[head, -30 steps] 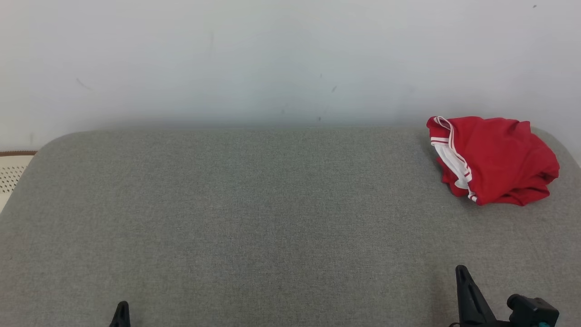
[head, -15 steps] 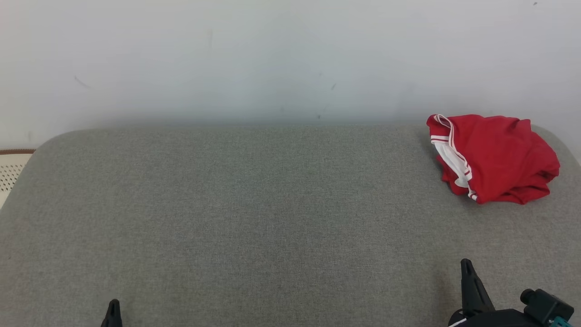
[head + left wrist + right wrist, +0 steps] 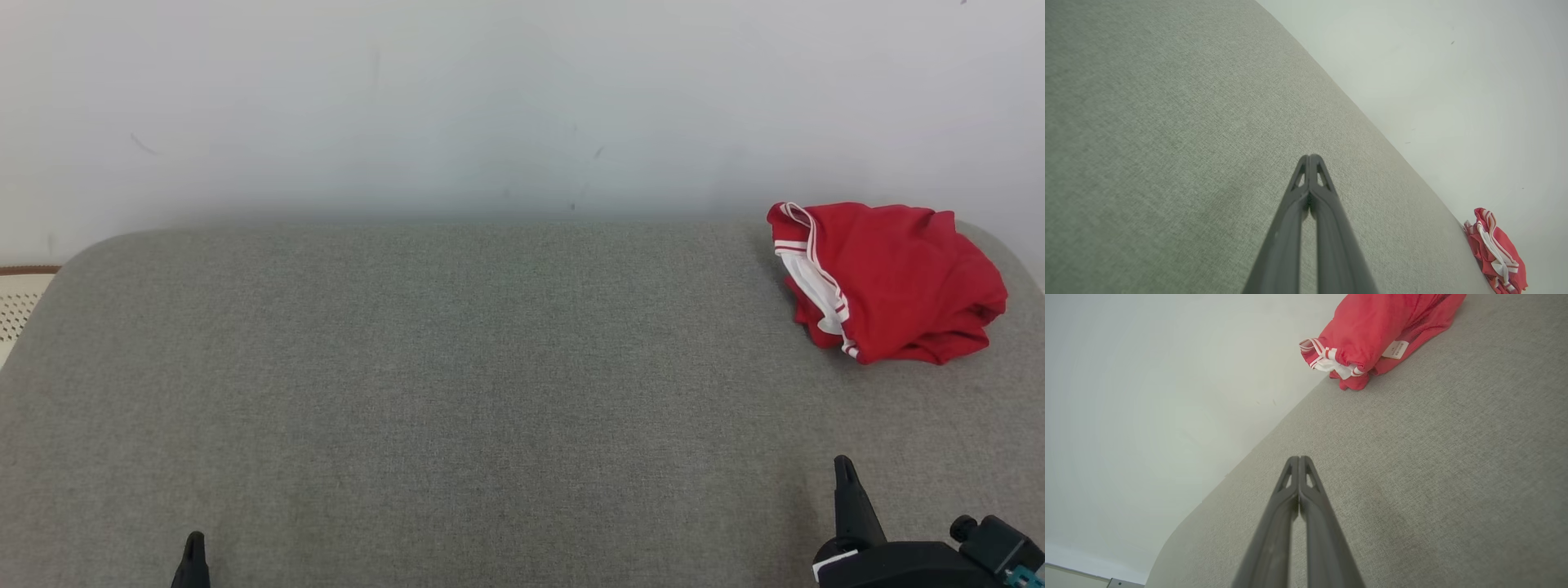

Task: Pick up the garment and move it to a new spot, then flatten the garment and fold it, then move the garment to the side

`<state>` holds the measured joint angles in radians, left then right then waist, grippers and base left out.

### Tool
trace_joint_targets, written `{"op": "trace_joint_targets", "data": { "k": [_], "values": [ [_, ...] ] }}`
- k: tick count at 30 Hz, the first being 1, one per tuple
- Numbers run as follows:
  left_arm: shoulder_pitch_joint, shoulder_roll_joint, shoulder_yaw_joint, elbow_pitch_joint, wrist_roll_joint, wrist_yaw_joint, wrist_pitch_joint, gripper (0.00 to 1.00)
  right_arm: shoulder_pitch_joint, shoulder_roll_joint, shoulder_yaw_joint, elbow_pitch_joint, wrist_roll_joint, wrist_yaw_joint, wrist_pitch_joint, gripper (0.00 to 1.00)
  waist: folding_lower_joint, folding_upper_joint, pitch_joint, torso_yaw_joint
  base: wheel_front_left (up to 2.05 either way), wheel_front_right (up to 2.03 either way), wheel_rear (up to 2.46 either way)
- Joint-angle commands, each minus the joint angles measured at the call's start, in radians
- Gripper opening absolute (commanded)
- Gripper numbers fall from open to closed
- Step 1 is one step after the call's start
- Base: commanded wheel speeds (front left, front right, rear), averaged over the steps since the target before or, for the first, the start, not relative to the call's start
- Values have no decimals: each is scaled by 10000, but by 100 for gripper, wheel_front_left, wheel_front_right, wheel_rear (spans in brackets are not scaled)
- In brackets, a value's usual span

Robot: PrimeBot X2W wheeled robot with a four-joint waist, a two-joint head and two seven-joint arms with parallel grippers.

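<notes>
red garment w/ white trim, crumpled, far-right on grey cushion

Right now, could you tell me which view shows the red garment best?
The head view: the whole crumpled garment lies unobstructed at far right. The right wrist view crops it; the left wrist view shows it tiny.

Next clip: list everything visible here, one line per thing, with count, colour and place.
garment: one, red with white trim, crumpled at the surface's far right, near the wall
label: one, white, on the garment
padded surface: one, grey fabric, across the head view
wall: one, white, behind the surface
perforated object: one, cream with a brown rim, left edge, beyond the surface
left gripper: one, dark, shut, near left
right gripper: one, dark, shut, near right, apart from the garment
</notes>
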<state>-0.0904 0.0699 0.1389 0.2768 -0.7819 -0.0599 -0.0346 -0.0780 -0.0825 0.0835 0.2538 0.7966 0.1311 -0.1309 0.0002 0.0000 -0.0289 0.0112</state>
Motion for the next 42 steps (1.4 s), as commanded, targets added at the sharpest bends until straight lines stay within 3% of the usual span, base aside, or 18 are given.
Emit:
{"op": "trace_joint_targets", "data": {
  "k": [1,42],
  "values": [
    [-278,36,89,-62,-286,-36,61,0,-255,17,-42,-57,264,-2,48,0,-2,0,3,-1,0,0,0],
    [-937,-89,869,480,-4509,-435,1608,0,-1020,196,-343,584,4785,-4,695,0,-2,0,177,-52,0,0,0]
  ]
}}
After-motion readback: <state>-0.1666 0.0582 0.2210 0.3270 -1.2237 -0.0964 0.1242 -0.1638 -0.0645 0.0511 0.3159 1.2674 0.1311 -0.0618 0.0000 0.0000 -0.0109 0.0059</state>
